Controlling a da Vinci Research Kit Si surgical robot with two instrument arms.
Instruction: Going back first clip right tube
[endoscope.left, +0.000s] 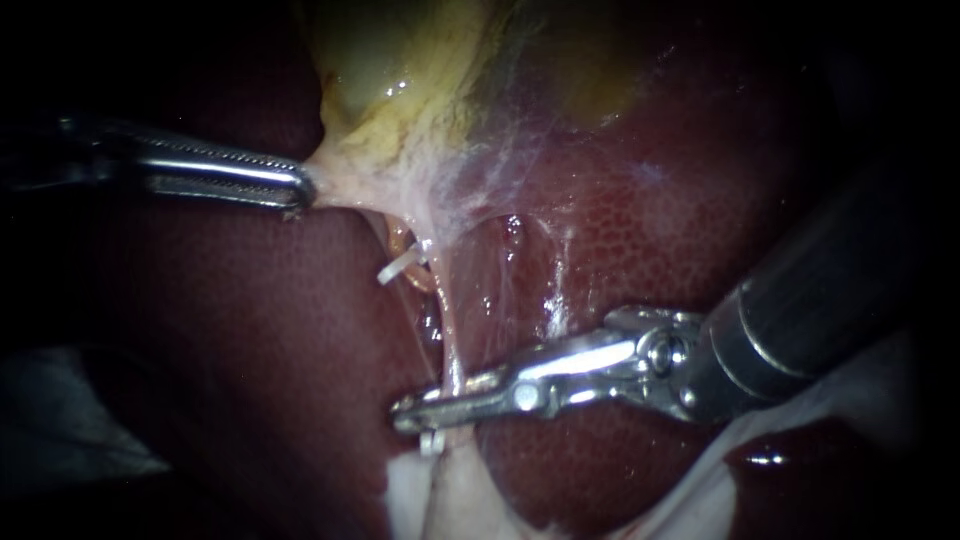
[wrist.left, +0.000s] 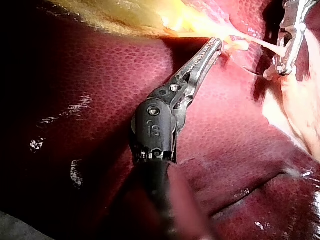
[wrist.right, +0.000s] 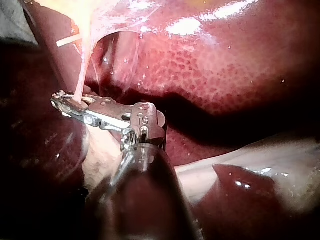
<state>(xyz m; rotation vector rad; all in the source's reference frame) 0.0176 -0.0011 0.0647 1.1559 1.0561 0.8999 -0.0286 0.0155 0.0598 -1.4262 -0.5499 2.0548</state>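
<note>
My left instrument comes in from the left, its jaws shut on the pale neck of the yellow gallbladder, which it holds taut sideways. A thin pale tube runs down from that neck over the dark red liver. My right instrument reaches in from the right, and its slim jaws close on this tube from two sides. A white clip sits just below those jaws. Another white clip shows higher up on a tube to the left. In the right wrist view the tube drops into the jaws.
Liver lobes lie to the left, right and centre of the field. Pale fatty tissue lies under the right instrument's jaws, and a whitish fold lies under its shaft. A thin web of membrane spreads between the gallbladder and the liver.
</note>
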